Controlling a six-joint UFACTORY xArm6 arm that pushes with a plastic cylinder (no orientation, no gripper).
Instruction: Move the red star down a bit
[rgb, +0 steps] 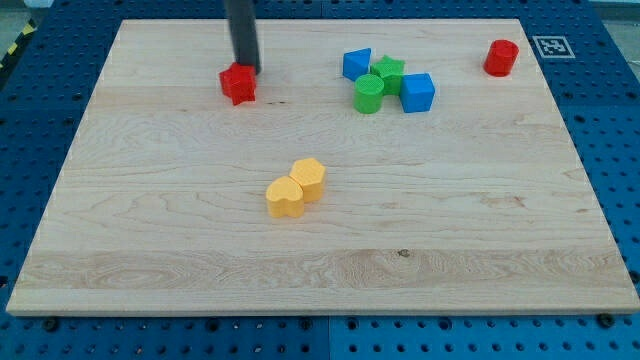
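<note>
The red star (238, 84) lies on the wooden board (150, 230) near the view's top, left of centre. My tip (246, 69) stands right at the star's upper right edge, touching or almost touching it. The dark rod rises from there out of the view's top.
A cluster at the top centre holds a blue block (356, 64), a green star (388, 72), a green cylinder (369, 94) and a blue cube (417, 92). A red cylinder (501, 57) stands at the top right. A yellow heart (285, 197) and a yellow hexagon (309, 179) touch mid-board.
</note>
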